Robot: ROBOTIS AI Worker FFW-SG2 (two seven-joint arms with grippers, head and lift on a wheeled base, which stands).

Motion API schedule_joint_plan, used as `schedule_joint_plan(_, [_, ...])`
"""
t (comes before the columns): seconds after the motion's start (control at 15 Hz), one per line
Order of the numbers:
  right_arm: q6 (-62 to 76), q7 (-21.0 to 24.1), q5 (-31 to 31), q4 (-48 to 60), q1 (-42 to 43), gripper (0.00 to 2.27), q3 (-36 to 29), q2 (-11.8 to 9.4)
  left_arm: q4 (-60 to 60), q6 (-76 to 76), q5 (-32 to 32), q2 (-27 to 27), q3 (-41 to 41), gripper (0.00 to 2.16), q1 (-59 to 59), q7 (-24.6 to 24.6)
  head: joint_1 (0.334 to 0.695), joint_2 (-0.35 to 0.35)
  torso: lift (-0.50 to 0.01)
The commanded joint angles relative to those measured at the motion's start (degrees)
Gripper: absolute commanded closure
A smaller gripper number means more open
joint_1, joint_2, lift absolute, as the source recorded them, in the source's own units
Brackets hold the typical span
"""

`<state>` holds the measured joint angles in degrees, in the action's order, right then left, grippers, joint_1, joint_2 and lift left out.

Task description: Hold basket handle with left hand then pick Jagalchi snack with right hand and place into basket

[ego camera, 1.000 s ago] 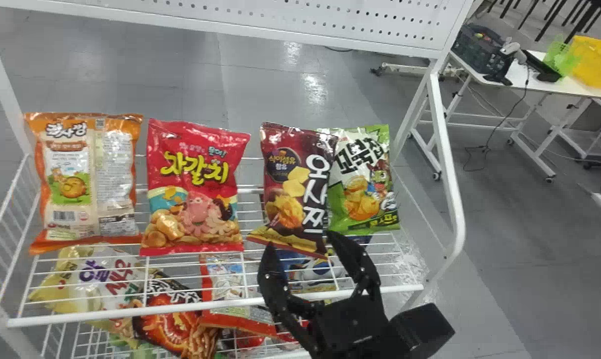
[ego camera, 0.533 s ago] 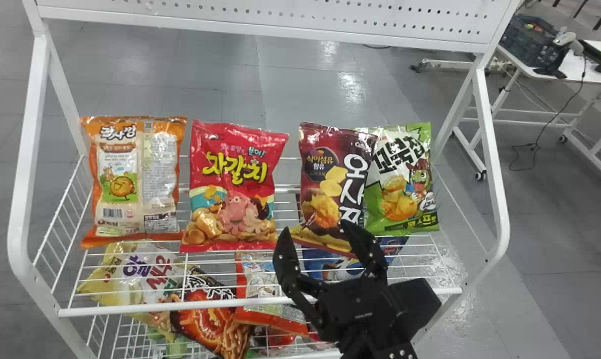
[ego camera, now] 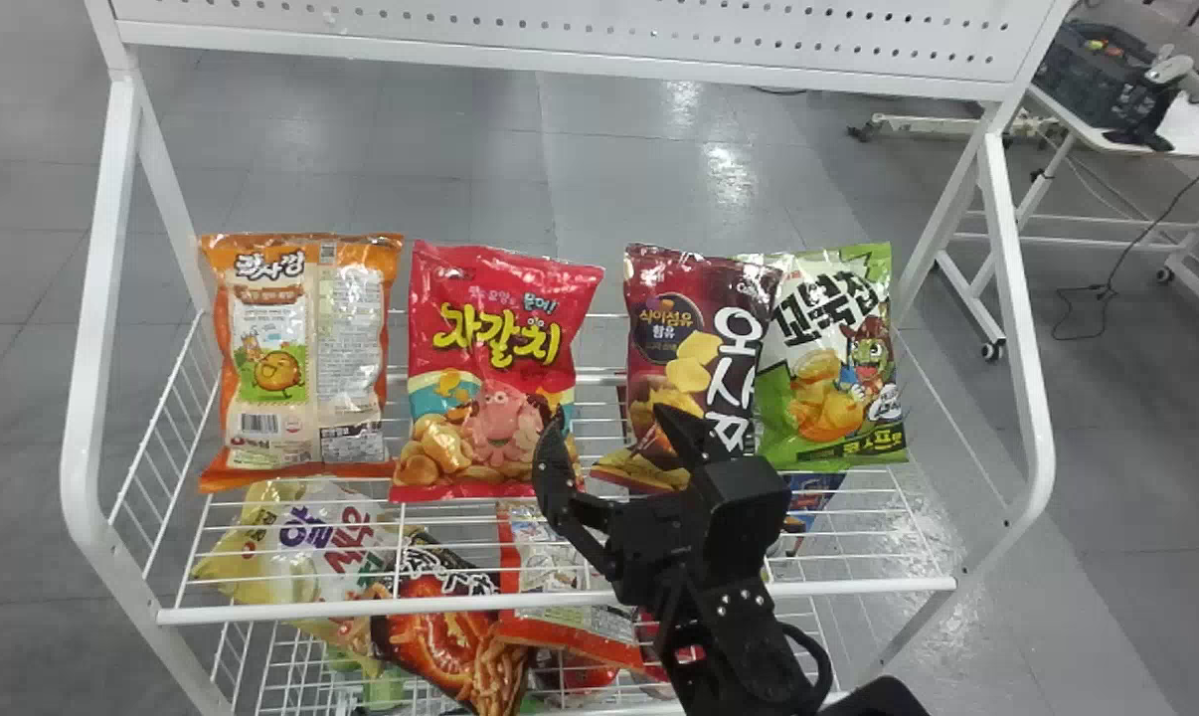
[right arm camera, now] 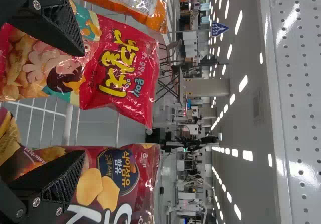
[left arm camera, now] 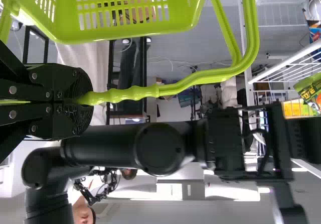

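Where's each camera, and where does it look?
Head view: on the head, looking forward and down at the rack; right pincer shows.
Left wrist view: on that wrist, looking past the basket; left pincer and right arm show.
Right wrist view: on that wrist, facing Jagalchi; right pincer shows.
Head and right wrist views share Jagalchi.

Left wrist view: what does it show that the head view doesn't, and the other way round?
Left wrist view: the yellow-green basket and the left hand closed on its handle.
Head view: the red Jagalchi snack, standing between an orange bag and a dark red bag.
Both: the white wire rack and the black right arm.
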<state>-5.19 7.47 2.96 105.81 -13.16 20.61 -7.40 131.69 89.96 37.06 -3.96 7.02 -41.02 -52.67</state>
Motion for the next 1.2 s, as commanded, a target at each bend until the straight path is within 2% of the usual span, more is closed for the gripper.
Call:
schedule_joint_plan(0.0, [-2.7, 0.0, -0.2, -1.8, 3.6, 0.12, 2.0, 0.8, -0.3, 0.1, -0.3, 0.0, -0.3, 1.22, 0.2, 0.2, 0.695, -0.123, -0.010])
schedule_joint_plan(0.6, [-7.6, 0.2, -1.6, -13.0, 16.2, 0.12, 7.7, 6.2, -0.8, 0.1, -0.1, -0.1, 1.9, 1.22, 0.2, -0.6, 0.695, 0.050, -0.010])
schedule_joint_plan(0.87, [-9.2, 3.8, -2.7, -12.7, 15.8, 0.12, 8.1, 6.2, -1.2, 0.1, 0.0, -0.1, 2.2, 1.22, 0.7, -0.8, 0.695, 0.079, -0.010])
schedule_joint_plan(1.13, [-9.2, 4.1, -2.4, -13.3, 16.3, 0.12, 7.7, 6.3, -1.8, 0.1, 0.0, -0.1, 2.0, 1.22, 1.5, -0.8, 0.695, 0.062, -0.010])
